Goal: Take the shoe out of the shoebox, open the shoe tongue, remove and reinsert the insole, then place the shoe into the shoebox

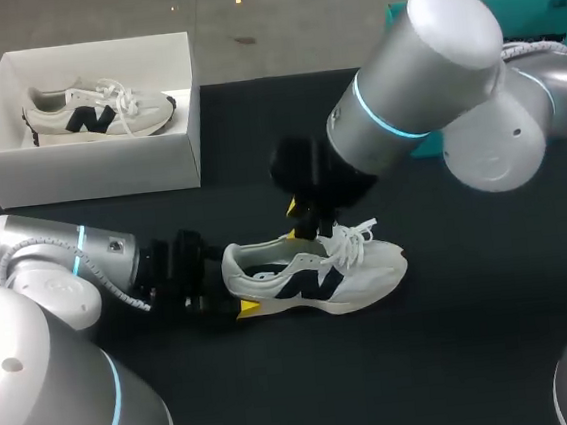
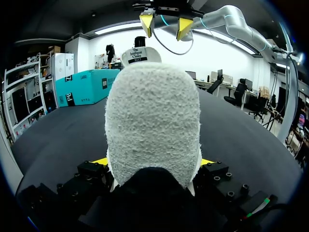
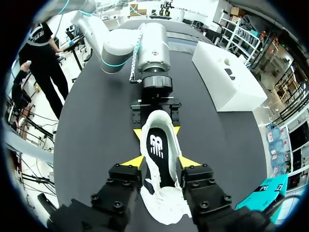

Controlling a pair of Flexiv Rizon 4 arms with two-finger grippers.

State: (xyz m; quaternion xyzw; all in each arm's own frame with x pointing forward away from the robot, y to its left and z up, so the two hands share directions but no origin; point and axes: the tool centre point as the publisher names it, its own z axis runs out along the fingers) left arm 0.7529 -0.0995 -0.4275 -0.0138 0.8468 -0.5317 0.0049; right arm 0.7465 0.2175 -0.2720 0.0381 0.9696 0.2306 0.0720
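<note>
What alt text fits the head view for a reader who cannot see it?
A white shoe stands on the black table, heel gripped by the left gripper, the right gripper open above its tongue. A matching shoe lies in the open white shoebox at the far left.

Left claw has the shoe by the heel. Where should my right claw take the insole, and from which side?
Probably the heel end of the black insole, the only part showing through the collar of the white sneaker. Come straight down from above, where the right claw hangs open: the left claw blocks the heel's sides, and the laced upper covers the rest.
</note>
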